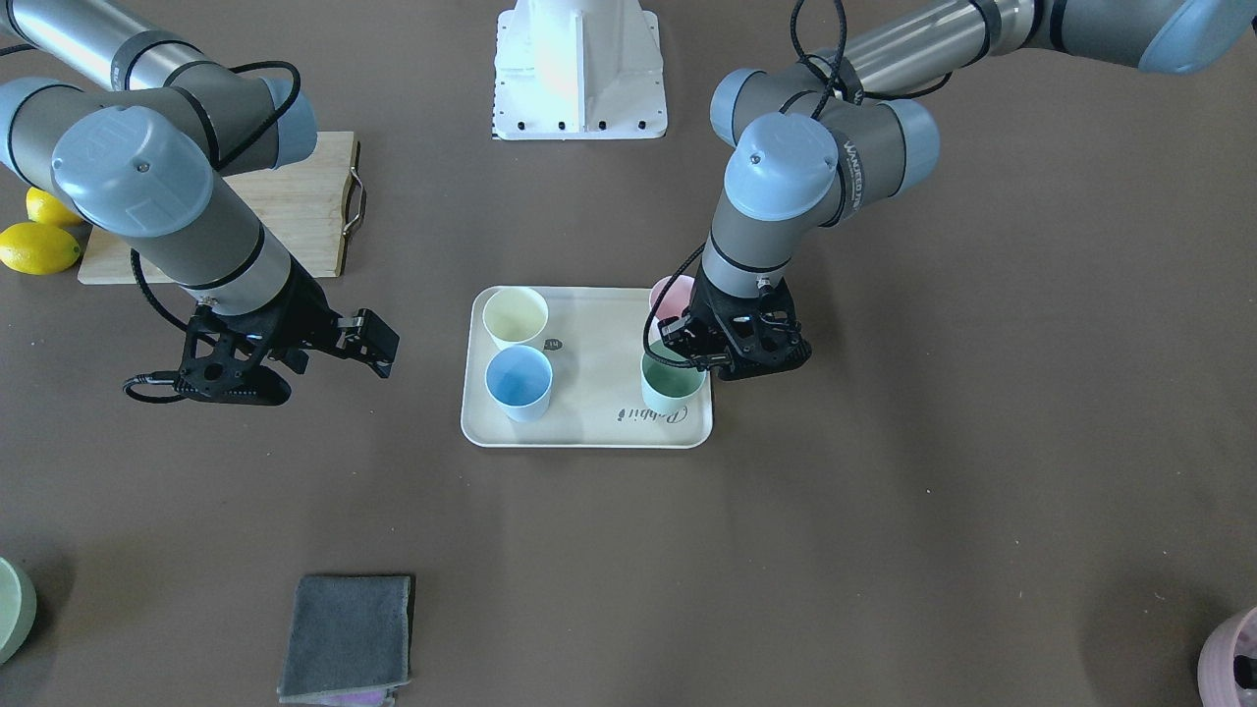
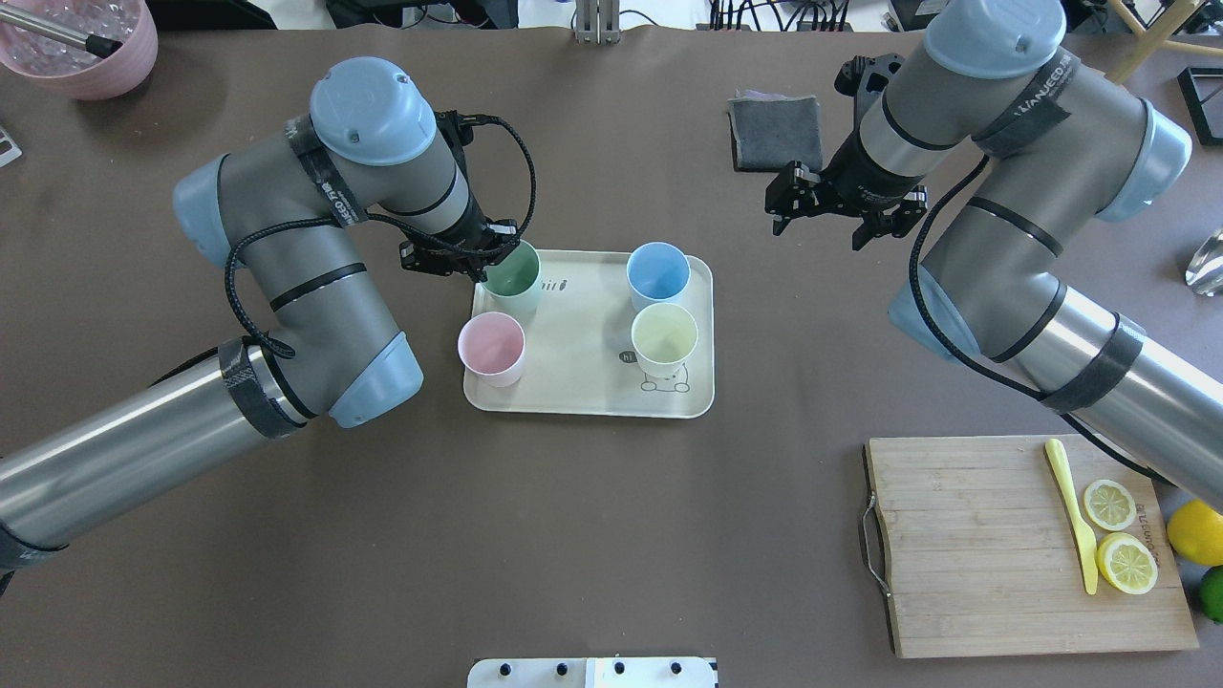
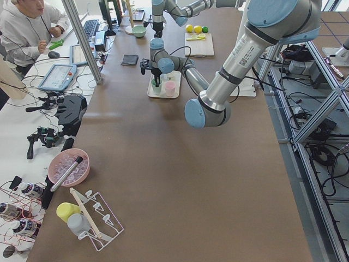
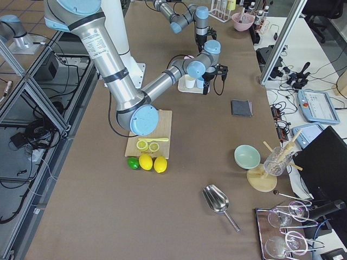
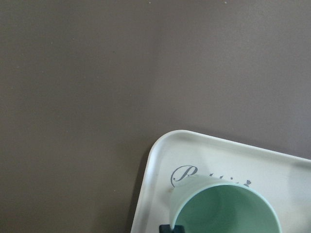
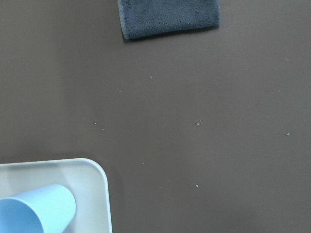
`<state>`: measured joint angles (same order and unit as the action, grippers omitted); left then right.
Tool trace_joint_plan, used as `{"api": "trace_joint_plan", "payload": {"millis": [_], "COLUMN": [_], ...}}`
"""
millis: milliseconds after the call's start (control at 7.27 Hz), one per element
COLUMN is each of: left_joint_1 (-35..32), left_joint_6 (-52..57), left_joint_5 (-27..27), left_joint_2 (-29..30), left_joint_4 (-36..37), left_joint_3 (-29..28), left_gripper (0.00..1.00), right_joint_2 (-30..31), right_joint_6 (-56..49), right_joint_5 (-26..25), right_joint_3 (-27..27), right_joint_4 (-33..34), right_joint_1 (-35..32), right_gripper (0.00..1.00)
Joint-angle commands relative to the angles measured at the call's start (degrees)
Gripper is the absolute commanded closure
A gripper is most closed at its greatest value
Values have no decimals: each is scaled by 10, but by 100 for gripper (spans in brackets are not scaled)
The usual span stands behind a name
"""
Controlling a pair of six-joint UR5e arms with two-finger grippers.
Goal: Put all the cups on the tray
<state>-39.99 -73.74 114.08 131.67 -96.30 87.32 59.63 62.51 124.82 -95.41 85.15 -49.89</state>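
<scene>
The cream tray point(image 2: 583, 382) carries the cups. Yellow point(image 2: 664, 334) and light blue point(image 2: 657, 272) stand on its right side. The pink cup point(image 2: 492, 346) is at its near left edge. The mint green cup point(image 2: 511, 272) stands upright at the far left corner, over the script. My left gripper point(image 2: 481, 260) is at that cup's outer rim and looks shut on its wall. In the left wrist view one dark fingertip point(image 5: 167, 227) shows beside the mint cup point(image 5: 226, 208). My right gripper point(image 2: 824, 225) hangs open and holds nothing, right of the tray.
A grey cloth point(image 2: 776, 132) lies beyond the right gripper. A bamboo cutting board point(image 2: 994, 573) with lemon slices and a yellow knife sits at the near right, with whole lemons beside it. A mauve pot point(image 2: 81, 43) is at the far left corner. A pale green bowl point(image 1: 10, 609) sits at a table edge.
</scene>
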Motion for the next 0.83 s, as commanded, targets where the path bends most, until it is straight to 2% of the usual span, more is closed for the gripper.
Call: {"api": "trace_joint_plan", "payload": {"millis": [0,138,275,413,550,688], "left_joint_1": [-1,-1,-1,-1,-2,-20], "left_joint_6": [1,0,0,-1,0,5], "left_joint_5": [1,0,1,1,1,6], "left_joint_2": [0,0,0,1,2,-1], "left_joint_4": [0,-1,-1,-4,-6,-5], "left_joint_3": [0,0,1,2,5,13], "left_gripper": [95,69,56,39,31,27], "right_joint_2": [2,5,7,7,6,6], "right_joint_6": [1,1,1,1,0,-1], "right_joint_5": [-1,-1,-1,-1,0,0], "right_joint_3": [-9,-9,-9,-9,-9,-8], "right_joint_4": [-1,-1,-1,-1,-1,0], "right_joint_1": [1,2,2,2,3,0], "right_gripper": [0,0,0,0,0,0]}}
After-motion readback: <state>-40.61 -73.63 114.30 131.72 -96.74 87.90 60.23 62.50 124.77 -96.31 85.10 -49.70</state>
